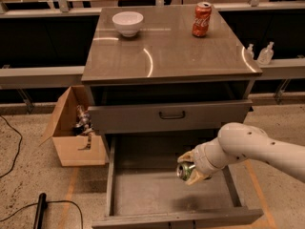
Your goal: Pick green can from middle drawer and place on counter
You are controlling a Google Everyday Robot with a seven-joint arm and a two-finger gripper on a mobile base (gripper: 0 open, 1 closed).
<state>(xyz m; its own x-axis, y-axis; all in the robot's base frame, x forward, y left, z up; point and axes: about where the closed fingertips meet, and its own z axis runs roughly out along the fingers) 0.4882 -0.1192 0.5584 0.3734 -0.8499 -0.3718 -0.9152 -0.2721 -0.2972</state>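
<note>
While clamping the green can [184, 171] sideways over the open middle drawer [143, 192], the gripper [191, 169] is hanging below and forward of the tabletop [167, 56].

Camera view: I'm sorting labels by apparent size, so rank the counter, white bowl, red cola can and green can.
1. counter
2. white bowl
3. red cola can
4. green can, unsure: the gripper, shut on it above the open middle drawer, hides part of it.
</note>
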